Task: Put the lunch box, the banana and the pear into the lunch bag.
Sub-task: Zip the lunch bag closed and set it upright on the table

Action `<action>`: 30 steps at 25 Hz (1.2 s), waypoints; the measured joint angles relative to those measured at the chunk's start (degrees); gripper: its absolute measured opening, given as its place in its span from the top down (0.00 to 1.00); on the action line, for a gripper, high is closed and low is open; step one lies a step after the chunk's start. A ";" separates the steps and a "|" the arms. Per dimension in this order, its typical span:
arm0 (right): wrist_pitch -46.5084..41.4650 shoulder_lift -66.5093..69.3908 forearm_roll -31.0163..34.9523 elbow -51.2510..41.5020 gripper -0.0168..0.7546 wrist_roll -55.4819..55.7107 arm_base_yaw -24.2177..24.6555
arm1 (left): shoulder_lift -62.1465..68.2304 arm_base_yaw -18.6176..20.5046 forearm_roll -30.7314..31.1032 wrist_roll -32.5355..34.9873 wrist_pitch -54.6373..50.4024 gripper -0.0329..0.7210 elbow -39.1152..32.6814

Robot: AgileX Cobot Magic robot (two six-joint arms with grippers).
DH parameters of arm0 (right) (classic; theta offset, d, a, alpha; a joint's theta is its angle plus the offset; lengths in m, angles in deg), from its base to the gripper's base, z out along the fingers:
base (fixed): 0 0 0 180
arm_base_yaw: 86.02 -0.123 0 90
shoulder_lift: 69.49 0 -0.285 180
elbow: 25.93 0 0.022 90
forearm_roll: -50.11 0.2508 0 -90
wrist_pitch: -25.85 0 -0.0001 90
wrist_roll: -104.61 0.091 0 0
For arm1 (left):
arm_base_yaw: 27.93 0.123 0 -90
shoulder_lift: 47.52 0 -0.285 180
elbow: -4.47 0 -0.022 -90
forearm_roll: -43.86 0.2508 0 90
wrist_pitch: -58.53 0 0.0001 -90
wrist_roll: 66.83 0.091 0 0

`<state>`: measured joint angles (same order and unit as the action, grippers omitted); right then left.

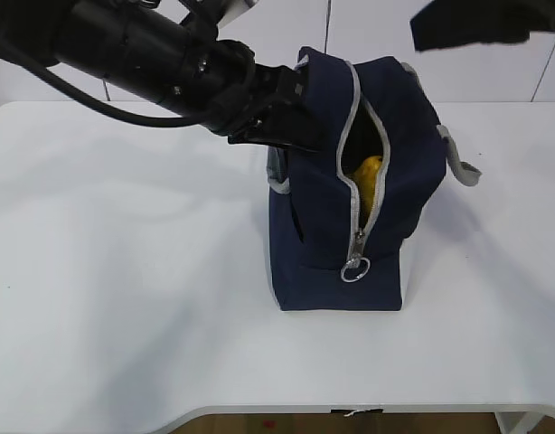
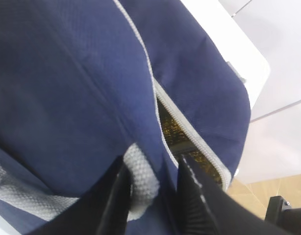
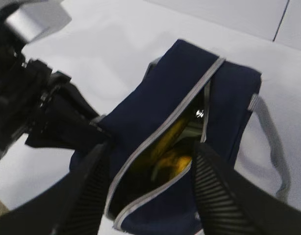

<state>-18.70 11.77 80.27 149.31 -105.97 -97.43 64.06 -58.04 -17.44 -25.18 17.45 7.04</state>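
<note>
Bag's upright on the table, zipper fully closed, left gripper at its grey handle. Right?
Not quite: the zipper is open, not closed. The right wrist view shows the lunch bag gaping with yellow fruit inside. The rest holds: it stands upright on the table, left gripper at the grey handle.

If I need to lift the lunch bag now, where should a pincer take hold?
Probably the free grey handle on the lunch bag. It loops clear of the side wall, so come from the bag's right. The left pincer straddles the opposite handle.
</note>
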 joint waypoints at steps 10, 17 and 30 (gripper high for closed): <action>-5.24 -3.56 8.39 -12.88 0.42 -15.27 0.00 | 0.00 0.00 -0.36 0.00 -0.92 0.61 0.00; -6.43 -3.56 11.97 -16.58 0.42 -18.97 0.00 | 0.00 0.00 -0.36 0.00 -2.32 0.38 0.00; -8.01 -3.60 12.34 -16.58 0.42 -21.72 0.00 | -8.02 0.00 18.17 -4.60 -3.88 0.34 0.00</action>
<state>-26.70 8.17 92.61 132.73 -127.69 -97.43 56.04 -58.04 0.73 -29.78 13.58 7.04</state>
